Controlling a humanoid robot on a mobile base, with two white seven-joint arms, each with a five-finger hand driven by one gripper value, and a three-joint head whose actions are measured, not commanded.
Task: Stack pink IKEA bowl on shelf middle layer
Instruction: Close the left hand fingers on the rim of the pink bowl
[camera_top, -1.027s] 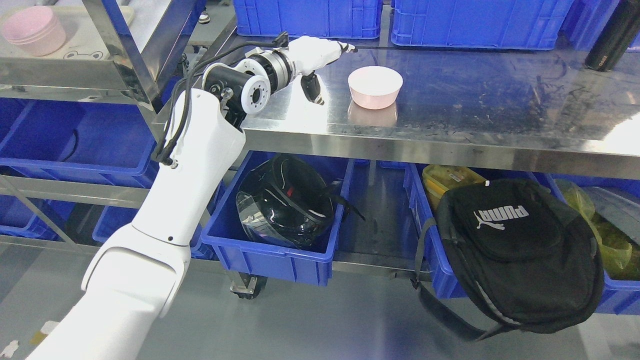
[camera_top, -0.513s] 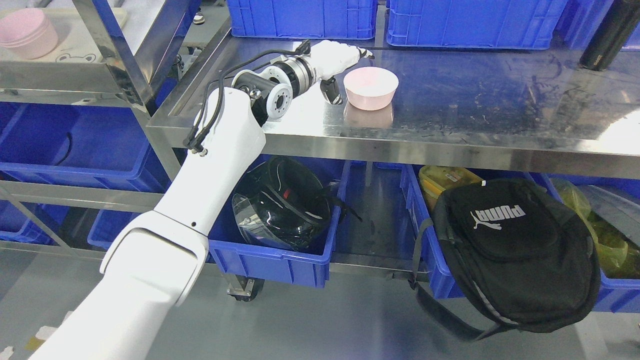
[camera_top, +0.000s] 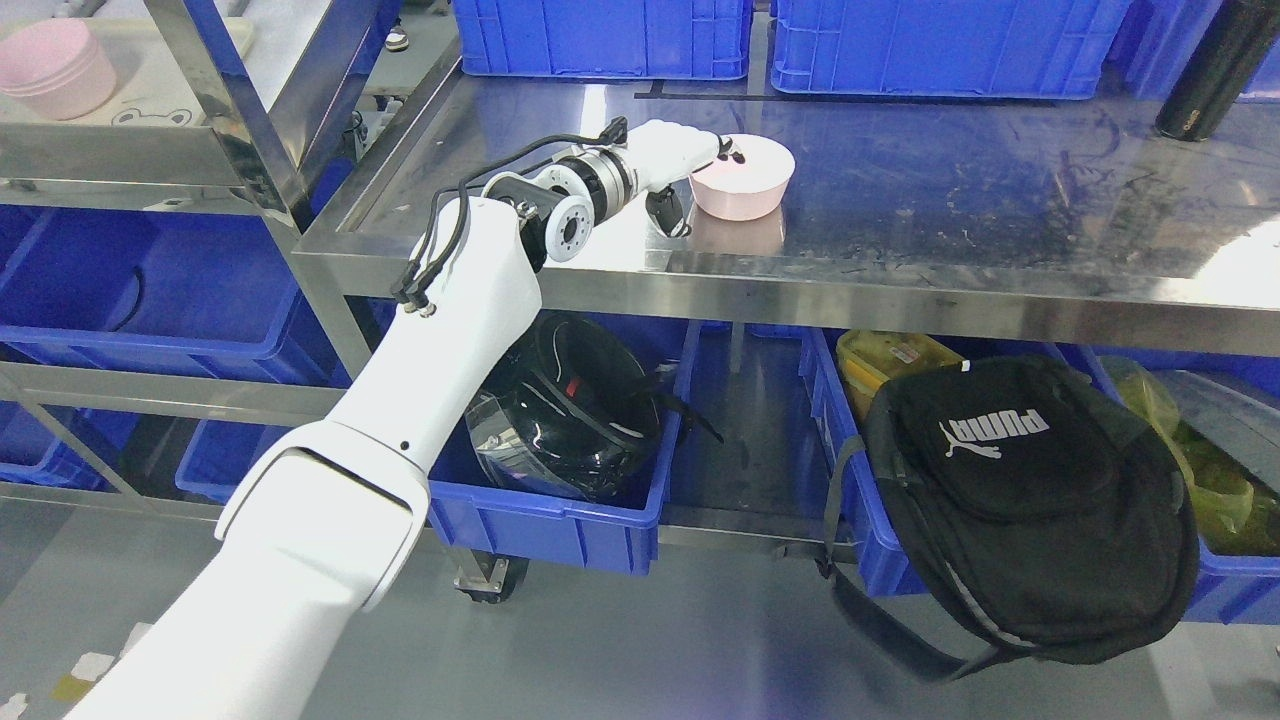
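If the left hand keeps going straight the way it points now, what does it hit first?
The pink bowl on the steel table. The left hand points right at it, fingertips already at its near rim, thumb below beside the wall. Whether they touch is unclear.

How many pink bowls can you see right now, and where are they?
2 spots: one pink plastic bowl on the steel table, at the left hand; a stack of pink bowls on the shelf at upper left. How many bowls that stack holds cannot be told.

Bare steel table (camera_top: 1000, 200) lies open right of the bowl (camera_top: 742, 178); blue crates (camera_top: 700, 40) seemingly wall the back.
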